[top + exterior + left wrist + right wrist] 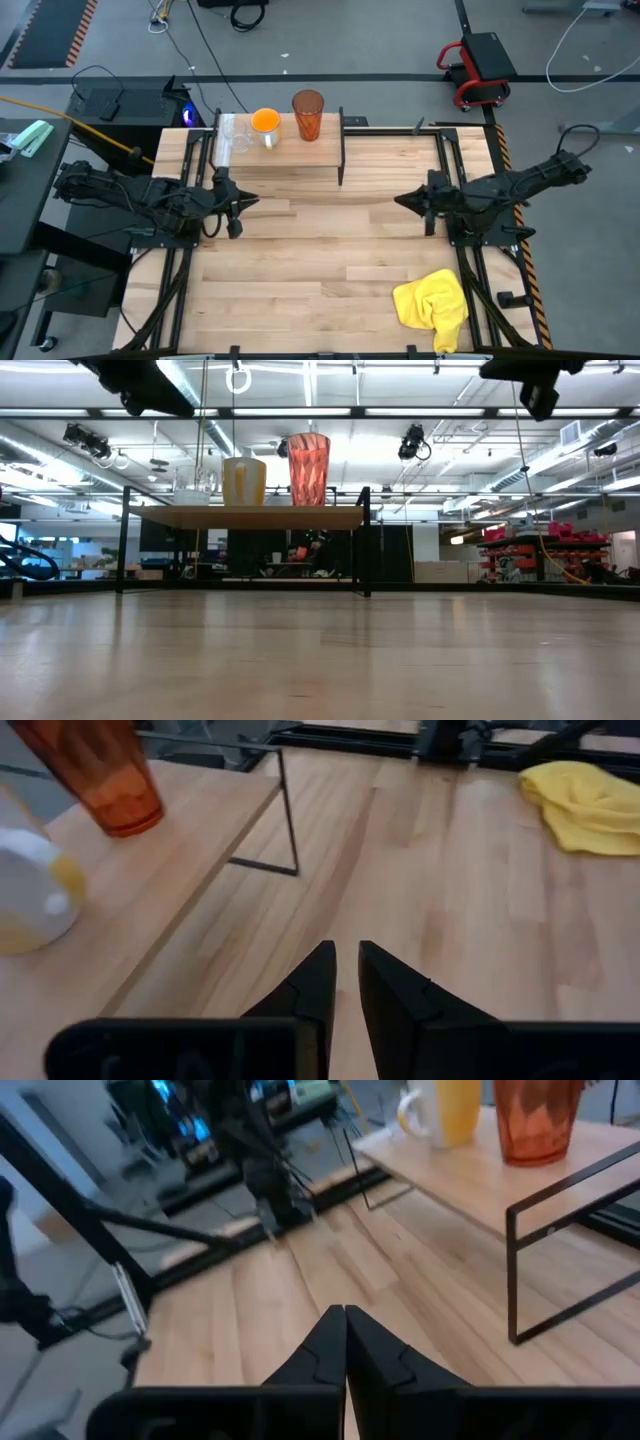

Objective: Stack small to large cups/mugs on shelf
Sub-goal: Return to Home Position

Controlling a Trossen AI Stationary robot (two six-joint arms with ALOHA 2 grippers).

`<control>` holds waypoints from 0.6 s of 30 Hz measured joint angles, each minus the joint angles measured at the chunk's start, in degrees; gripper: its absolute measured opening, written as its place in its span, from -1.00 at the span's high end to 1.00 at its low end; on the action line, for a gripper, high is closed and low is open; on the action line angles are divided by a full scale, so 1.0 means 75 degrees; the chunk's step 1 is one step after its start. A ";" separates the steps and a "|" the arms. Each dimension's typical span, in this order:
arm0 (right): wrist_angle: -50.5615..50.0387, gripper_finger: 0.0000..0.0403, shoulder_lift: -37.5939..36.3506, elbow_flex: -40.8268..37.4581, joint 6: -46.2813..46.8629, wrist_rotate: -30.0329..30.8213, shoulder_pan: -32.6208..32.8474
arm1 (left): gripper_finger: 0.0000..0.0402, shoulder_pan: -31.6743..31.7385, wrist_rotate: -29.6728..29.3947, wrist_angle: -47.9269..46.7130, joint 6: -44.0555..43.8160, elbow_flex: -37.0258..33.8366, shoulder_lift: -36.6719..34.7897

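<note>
The shelf (pixel 285 152) stands at the table's far edge, left of centre, on thin black legs. Three vessels stand upright on it in a row. The small clear glass (pixel 238 139) is leftmost, the orange mug (pixel 265 123) with its pale handle is in the middle, and the tall ribbed orange-red tumbler (pixel 308 114) is on the right. In the low view their order is the same: glass (pixel 196 485), mug (pixel 244 481), tumbler (pixel 308 468). My left gripper (pixel 345 955) hovers near the shelf's front left corner, fingers almost together, holding nothing. My right gripper (pixel 345 1318) is shut and empty, at the table's right.
A crumpled yellow cloth (pixel 433 303) lies near the table's near right corner. Black frame rails (pixel 452 160) run along both sides of the table. Bare wooden tabletop (pixel 320 250) lies between the two arms and in front of the shelf.
</note>
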 joint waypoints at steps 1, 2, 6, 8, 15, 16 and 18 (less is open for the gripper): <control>0.0028 0.96 -0.0231 -0.0118 -0.0001 0.0006 -0.0002 | 0.73 0.0000 -0.0072 0.0018 0.0000 -0.0060 -0.0006; 0.0032 0.96 -0.0439 -0.0220 -0.0008 0.0008 -0.0003 | 0.74 0.0000 -0.0160 -0.0007 0.0000 -0.0142 -0.0015; 0.0151 0.96 -0.0990 -0.0581 -0.0108 0.0172 -0.0002 | 0.75 0.0000 -0.0578 -0.0013 -0.0292 -0.0591 -0.0092; 0.0276 0.96 -0.1141 -0.0743 -0.0163 0.0359 -0.0005 | 0.74 0.0001 -0.0692 -0.0026 -0.0425 -0.0823 -0.0186; 0.1430 0.96 -0.1375 -0.1490 -0.0696 0.0682 -0.0002 | 0.72 0.0000 -0.0871 0.0005 -0.0641 -0.1364 -0.0816; 0.1619 0.96 -0.1396 -0.1599 -0.0772 0.0648 -0.0002 | 0.73 0.0000 -0.0913 -0.0003 -0.0664 -0.1436 -0.0946; 0.1988 0.96 -0.1421 -0.1828 -0.0991 0.0538 -0.0003 | 0.75 0.0002 -0.0985 0.0016 -0.0741 -0.1588 -0.1210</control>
